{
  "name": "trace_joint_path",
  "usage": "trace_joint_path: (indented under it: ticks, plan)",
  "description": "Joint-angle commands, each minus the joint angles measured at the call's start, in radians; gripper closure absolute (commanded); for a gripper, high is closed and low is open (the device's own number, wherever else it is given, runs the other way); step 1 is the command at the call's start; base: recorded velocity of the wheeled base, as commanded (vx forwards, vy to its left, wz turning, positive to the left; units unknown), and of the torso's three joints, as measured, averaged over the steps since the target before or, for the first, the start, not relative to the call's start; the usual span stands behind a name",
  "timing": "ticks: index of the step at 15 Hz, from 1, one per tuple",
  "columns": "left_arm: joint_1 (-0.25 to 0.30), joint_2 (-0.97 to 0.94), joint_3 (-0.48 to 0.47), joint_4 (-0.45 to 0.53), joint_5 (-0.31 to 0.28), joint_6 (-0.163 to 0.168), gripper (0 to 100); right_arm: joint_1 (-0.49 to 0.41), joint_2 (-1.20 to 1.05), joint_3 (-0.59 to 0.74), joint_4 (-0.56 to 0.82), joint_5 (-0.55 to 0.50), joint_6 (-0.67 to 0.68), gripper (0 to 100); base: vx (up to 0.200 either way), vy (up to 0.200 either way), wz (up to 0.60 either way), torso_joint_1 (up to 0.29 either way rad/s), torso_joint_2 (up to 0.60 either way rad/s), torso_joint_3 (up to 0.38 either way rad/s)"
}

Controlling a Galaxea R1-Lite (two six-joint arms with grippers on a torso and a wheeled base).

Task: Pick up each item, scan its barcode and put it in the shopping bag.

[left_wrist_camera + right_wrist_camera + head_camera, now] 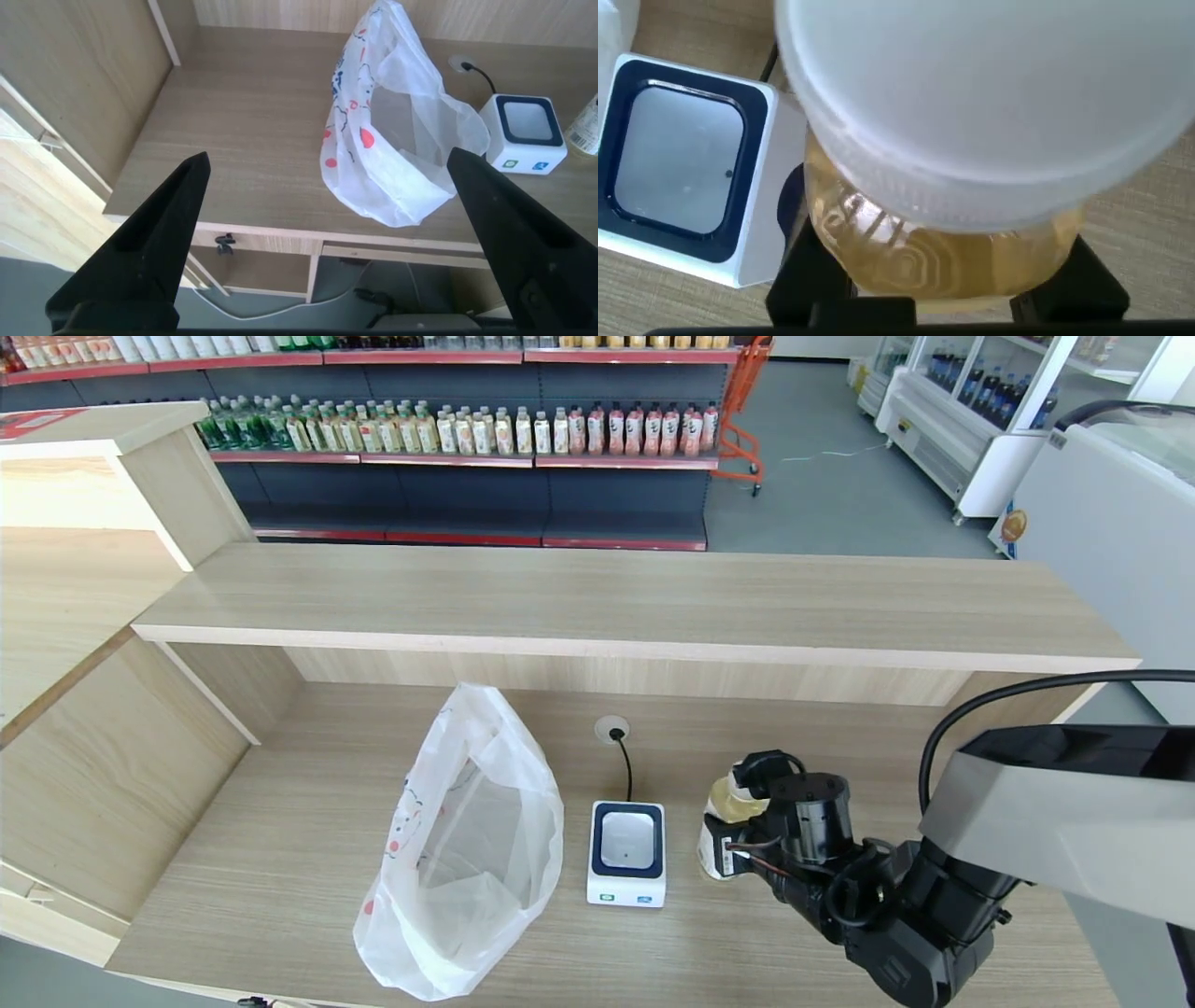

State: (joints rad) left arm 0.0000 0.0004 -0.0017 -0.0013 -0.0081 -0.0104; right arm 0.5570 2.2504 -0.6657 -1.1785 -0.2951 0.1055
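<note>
The right gripper (738, 847) grips the bottle (726, 803), which stands just right of the scanner (627, 852), toward the counter's (280, 859) right end. If the smooth bottle twists in that hold, its barcode may miss the scanner. The left gripper (327, 163) hangs spread wide over the front edge, and the limp shopping bag (467, 859) could sag closed.

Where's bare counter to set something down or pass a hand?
Widest bare patch: counter between the left side wall and the bag. The upper ledge is bare. Crowded: bag, scanner and bottle in the right gripper stand close together.
</note>
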Motion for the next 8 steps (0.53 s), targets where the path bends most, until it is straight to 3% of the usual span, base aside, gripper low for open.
trace_joint_path:
  ticks: [1,8]
  plan:
    - [0.000,0.000,0.000,0.000,-0.001,0.000,0,0.000,0.009,0.000,0.007,0.001,-0.012,100,0.000,0.000,0.00,0.000,0.00,0.000]
    - [0.000,0.000,0.000,0.000,0.000,0.000,0,-0.003,0.009,0.025,-0.043,0.001,-0.047,100,0.000,0.000,0.00,0.000,0.00,0.000]
